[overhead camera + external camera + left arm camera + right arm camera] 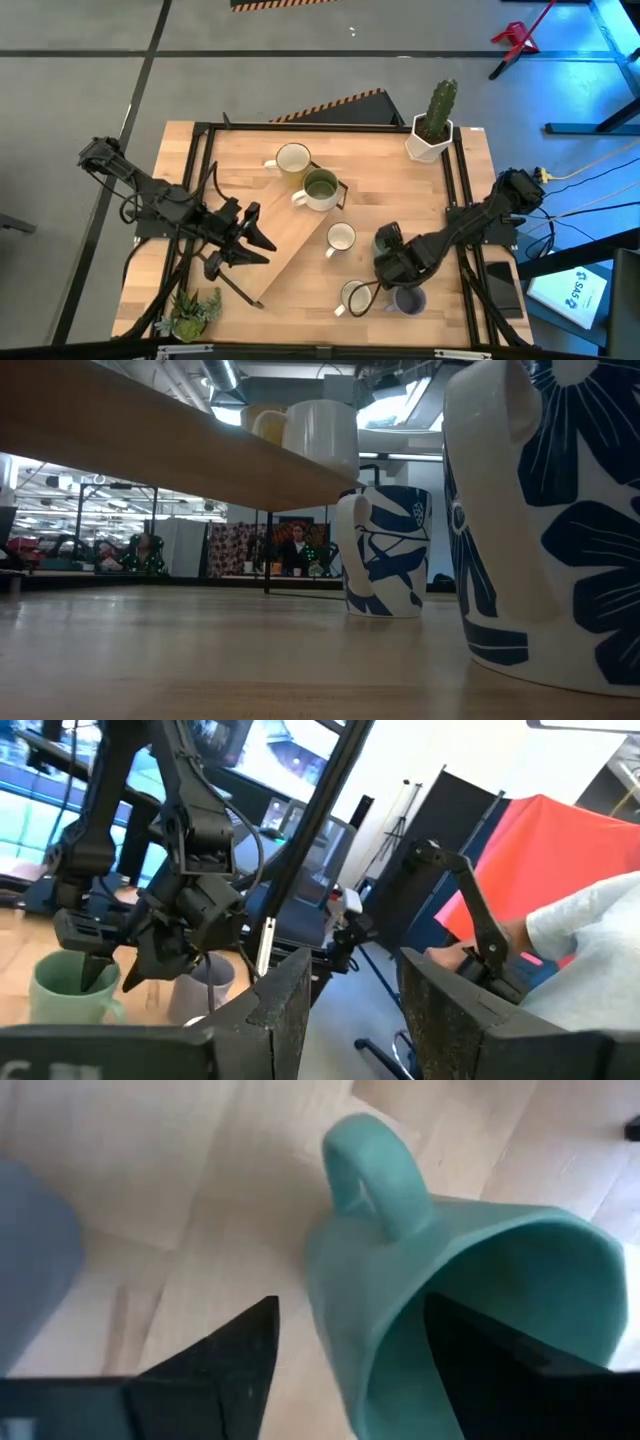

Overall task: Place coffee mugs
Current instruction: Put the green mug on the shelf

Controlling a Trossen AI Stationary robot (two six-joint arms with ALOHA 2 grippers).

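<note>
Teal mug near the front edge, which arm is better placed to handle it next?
Right. The right gripper is open directly over the teal mug, one finger inside its rim. The left gripper hangs across the table.

**Right arm low over the table, left arm raised, both grippers parted**

Right arm: reaches in from the right edge, elbow bent, wrist angled down toward the near edge. The right gripper (345,1370) stands with fingers spread wide, one finger either side of a mug wall, nothing clamped. Left arm: extends from the left edge, forearm roughly level, wrist pointing toward the table's middle. The left gripper (350,1005) has its fingers apart, nothing between them.
</note>
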